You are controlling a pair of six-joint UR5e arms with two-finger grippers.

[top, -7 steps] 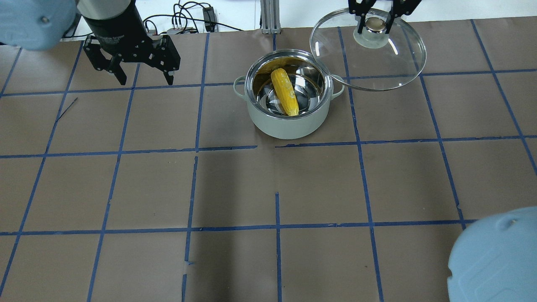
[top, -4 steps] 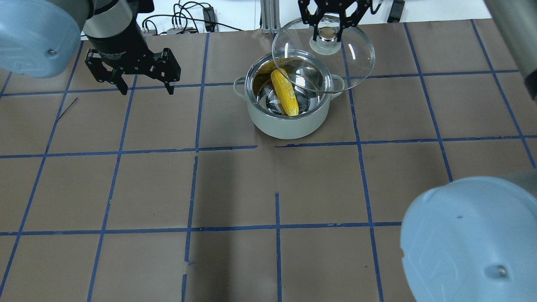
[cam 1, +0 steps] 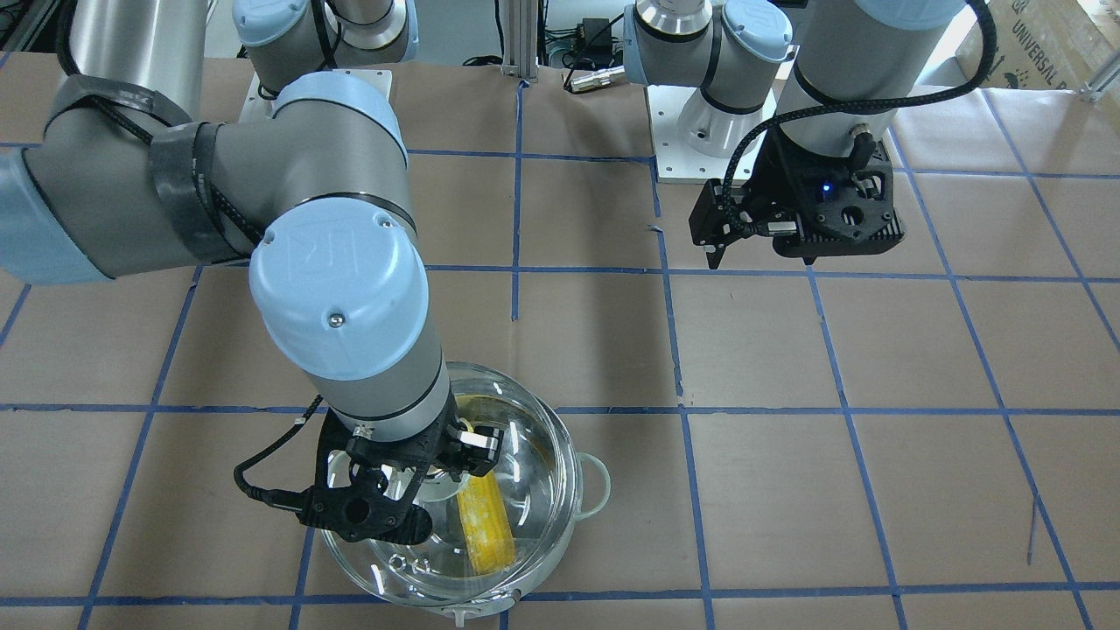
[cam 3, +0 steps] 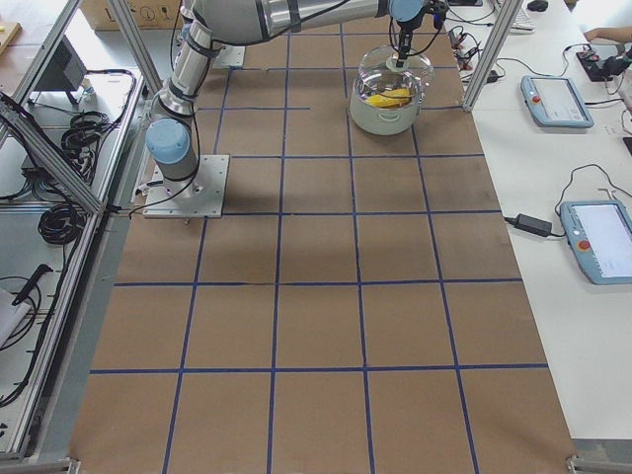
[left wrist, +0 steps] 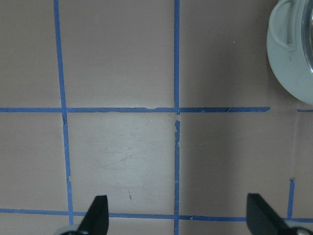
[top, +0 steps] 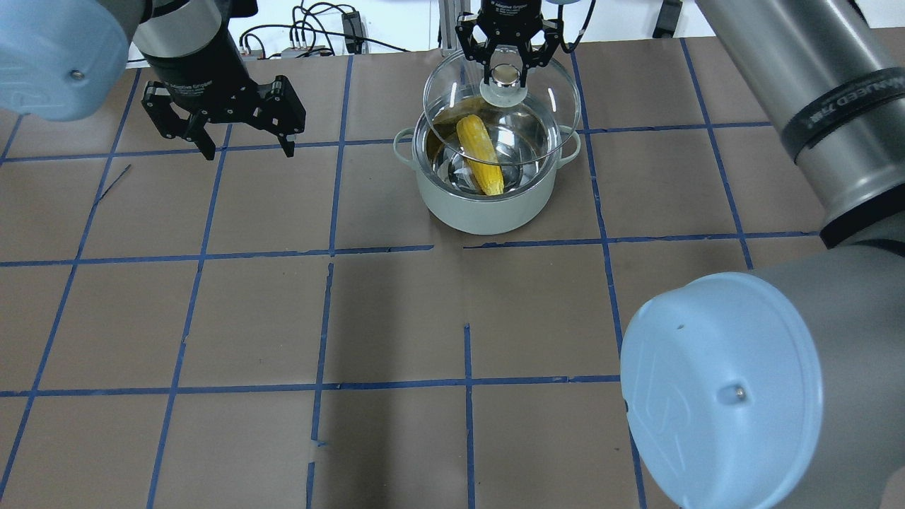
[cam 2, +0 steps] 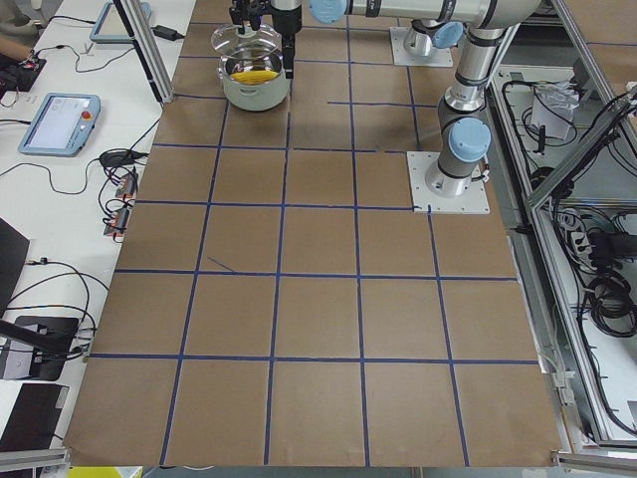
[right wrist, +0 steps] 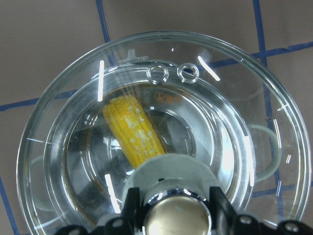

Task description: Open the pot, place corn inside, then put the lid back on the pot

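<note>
The steel pot [top: 488,208] stands at the table's far middle with the yellow corn [top: 481,155] lying inside it. My right gripper [top: 504,69] is shut on the knob of the clear glass lid [top: 548,106] and holds it just above the pot. In the right wrist view the lid [right wrist: 234,98] sits roughly centred over the pot rim, and the corn [right wrist: 134,129] shows through the glass. My left gripper [top: 244,148] is open and empty, well to the left of the pot. In the left wrist view, the pot's edge [left wrist: 288,63] is at the top right.
Brown paper with a blue tape grid covers the table [top: 396,318]. Cables and a metal post [top: 452,28] lie just behind the pot at the far edge. My right arm's elbow [top: 721,389] bulks over the near right.
My right gripper has carried the lid leftward, from beside the pot's right to over the pot. The left gripper has barely moved and stays open.
</note>
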